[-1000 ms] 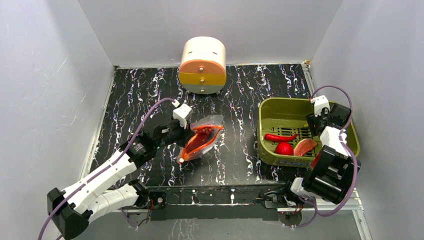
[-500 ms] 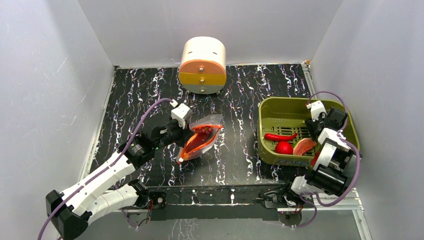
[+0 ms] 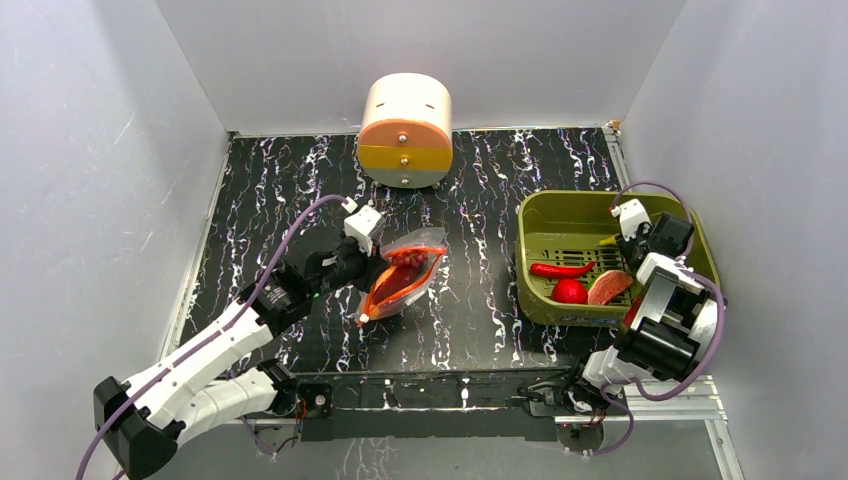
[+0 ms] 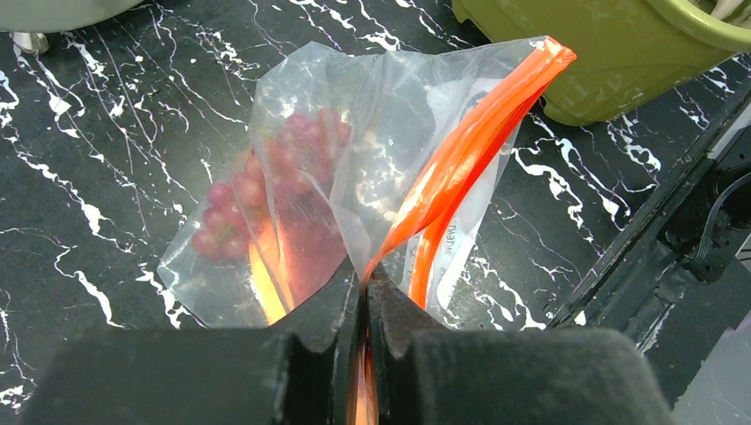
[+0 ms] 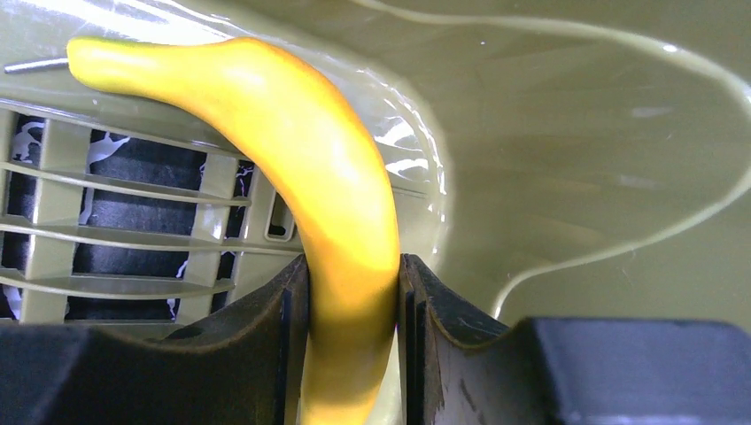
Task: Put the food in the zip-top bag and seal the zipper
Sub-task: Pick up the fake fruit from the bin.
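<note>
The clear zip-top bag [image 3: 405,272] lies mid-table, its mouth held open; in the left wrist view [image 4: 354,168] it holds reddish grapes. My left gripper [image 3: 366,268] is shut on the bag's orange-red zipper strip [image 4: 460,150], pinching it between the fingertips [image 4: 364,285]. My right gripper [image 3: 622,237] is inside the olive-green bin [image 3: 560,212], shut on the yellow banana [image 5: 301,150]. A red chili [image 3: 560,270], a red round fruit [image 3: 570,292] and a pinkish slice [image 3: 608,287] lie in the bin. The white slider tab is visible at the strip's lower-left end in the top view.
A round cream-and-orange drawer unit [image 3: 405,130] stands at the back centre. The bin sits against the right wall. A black rail [image 3: 440,385] runs along the table's near edge. Grey walls close in left, back and right.
My right gripper has moved lower in the bin and closed on the banana. The left gripper still holds the bag's strip in about the same place.
</note>
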Robot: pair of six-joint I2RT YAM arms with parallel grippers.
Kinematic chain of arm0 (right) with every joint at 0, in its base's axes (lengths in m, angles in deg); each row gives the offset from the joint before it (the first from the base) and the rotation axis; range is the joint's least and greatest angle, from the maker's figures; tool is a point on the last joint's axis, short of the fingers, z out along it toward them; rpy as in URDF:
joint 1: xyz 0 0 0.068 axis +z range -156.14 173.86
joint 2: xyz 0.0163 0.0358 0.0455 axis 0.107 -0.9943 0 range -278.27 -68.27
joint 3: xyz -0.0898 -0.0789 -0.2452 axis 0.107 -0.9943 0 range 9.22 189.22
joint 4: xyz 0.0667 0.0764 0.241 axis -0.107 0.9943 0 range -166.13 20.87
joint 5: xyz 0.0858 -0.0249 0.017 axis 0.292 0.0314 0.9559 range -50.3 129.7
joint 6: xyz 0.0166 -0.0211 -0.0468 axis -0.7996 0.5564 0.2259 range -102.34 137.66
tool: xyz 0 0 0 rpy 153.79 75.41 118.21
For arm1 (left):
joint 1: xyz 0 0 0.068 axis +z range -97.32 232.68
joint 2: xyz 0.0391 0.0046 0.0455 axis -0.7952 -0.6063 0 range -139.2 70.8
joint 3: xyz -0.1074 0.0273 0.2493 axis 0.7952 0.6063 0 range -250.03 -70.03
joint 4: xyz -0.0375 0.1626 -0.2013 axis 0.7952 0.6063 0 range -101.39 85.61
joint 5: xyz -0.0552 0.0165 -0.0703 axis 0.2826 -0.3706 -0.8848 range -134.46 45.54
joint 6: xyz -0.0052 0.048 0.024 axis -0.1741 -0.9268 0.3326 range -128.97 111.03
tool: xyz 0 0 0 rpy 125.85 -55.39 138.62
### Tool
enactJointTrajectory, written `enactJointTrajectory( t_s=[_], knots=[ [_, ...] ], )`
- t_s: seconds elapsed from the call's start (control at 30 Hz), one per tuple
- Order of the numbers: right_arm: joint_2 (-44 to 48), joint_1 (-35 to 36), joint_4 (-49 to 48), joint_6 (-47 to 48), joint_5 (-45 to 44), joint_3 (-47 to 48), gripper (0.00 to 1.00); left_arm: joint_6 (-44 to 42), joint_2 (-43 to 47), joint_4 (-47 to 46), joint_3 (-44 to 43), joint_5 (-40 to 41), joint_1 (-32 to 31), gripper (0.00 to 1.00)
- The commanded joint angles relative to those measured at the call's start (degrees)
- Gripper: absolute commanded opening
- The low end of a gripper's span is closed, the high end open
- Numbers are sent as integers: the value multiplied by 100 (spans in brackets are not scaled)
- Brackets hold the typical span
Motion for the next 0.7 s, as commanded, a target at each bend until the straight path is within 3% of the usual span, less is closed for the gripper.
enactJointTrajectory(
  t_s=[0.0,0.13,0.27,0.67],
  knots=[
    [219,37,-25,-119,215,-345,14,-244,27,-132,-68,41,-22,4],
    [584,35,37,-406,288,-287,4,-416,52,-123,-165,225,-16,4],
    [896,79,307,-879,617,-163,2,-357,101,-227,-192,214,-22,4],
    [2137,441,425,-2538,-684,-153,0,-671,86,-121,-250,57,-23,4]
  ],
)
